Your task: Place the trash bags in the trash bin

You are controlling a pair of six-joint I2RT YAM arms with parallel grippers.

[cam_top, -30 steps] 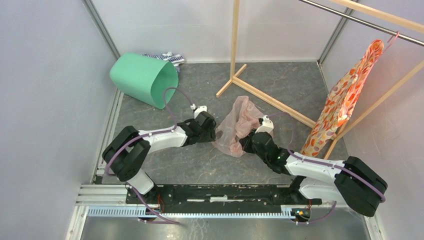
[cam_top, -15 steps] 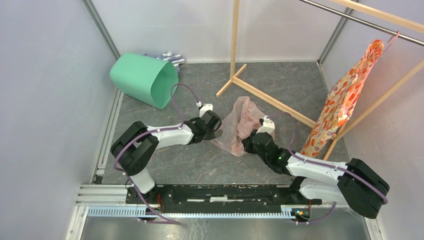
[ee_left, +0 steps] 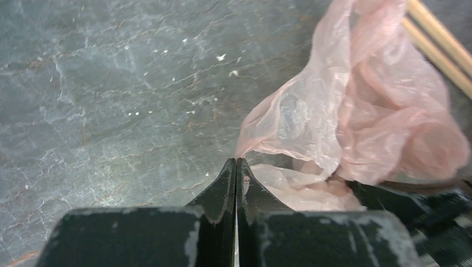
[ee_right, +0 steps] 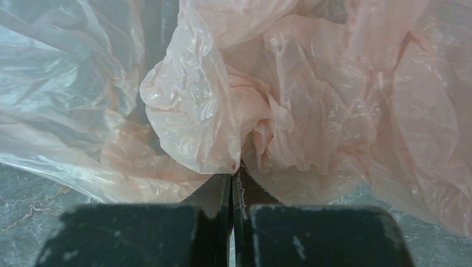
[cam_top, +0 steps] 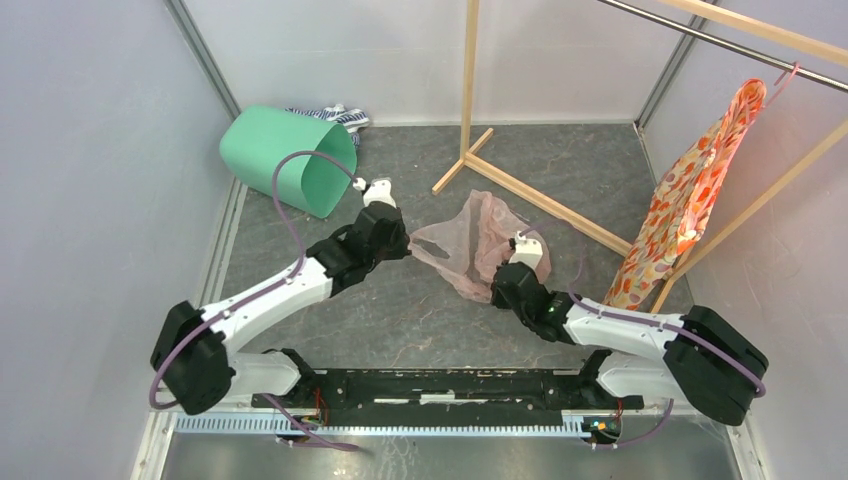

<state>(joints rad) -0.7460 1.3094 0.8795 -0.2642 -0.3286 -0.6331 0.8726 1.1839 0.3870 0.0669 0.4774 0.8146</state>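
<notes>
Status: insertion not yet done. The trash bag [cam_top: 468, 245] spans between both grippers over the desk [cam_top: 570, 165], right of the trash bin [cam_top: 285, 160] and wholly outside it.

The left gripper [ee_left: 236, 162] is clenched on the bag's bin-side edge. The right gripper [ee_right: 232, 175] is clenched on a fold farther from the bin.

Remaining: carry the bag into the tipped bin's mouth and release.

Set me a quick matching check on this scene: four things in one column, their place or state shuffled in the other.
Things:
1. trash bin
2. trash bag
3. floral garment
4. striped cloth

Place or state:
A. hangs from the rail, right side
B. pinched by the left claw and the right claw
C. tipped over at the far left
D. bunched behind the bin

Pairs: 1-C, 2-B, 3-A, 4-D
</notes>
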